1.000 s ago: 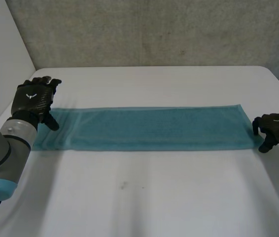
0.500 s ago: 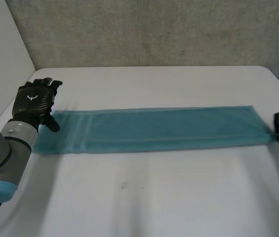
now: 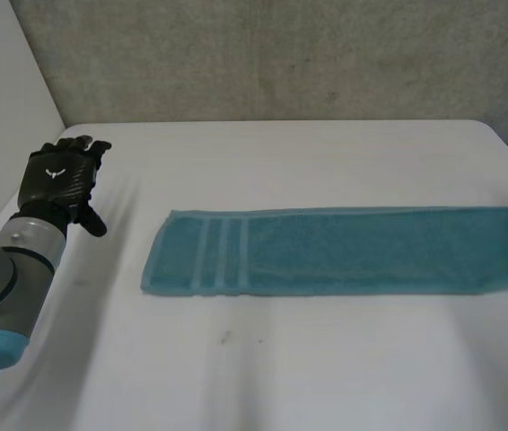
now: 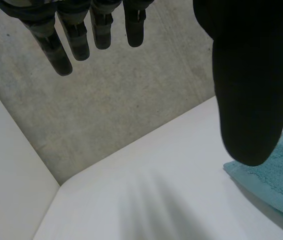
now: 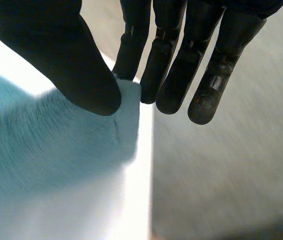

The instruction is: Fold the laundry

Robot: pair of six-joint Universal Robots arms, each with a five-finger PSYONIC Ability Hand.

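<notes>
A long teal towel (image 3: 344, 250) lies flat across the white table (image 3: 263, 368), with stripes near its left end; its right end lifts at the table's right side. In the right wrist view my right hand (image 5: 96, 75) pinches the towel's end (image 5: 124, 107) between thumb and fingers. My left hand (image 3: 61, 175) hovers open over the table's left side, well apart from the towel's left end. The left wrist view has its fingers (image 4: 81, 35) straight and its thumb (image 4: 249, 80) spread, with a towel corner (image 4: 276, 175) beside the thumb.
A grey concrete wall (image 3: 281, 58) runs behind the table. A pale wall (image 3: 3, 99) stands at the left. The table's right edge (image 5: 146, 165) drops off just past the pinched towel end.
The towel has slid to the right, pulled out from under my left hand. My right hand closed on its right end and moved off past the table's right side.
</notes>
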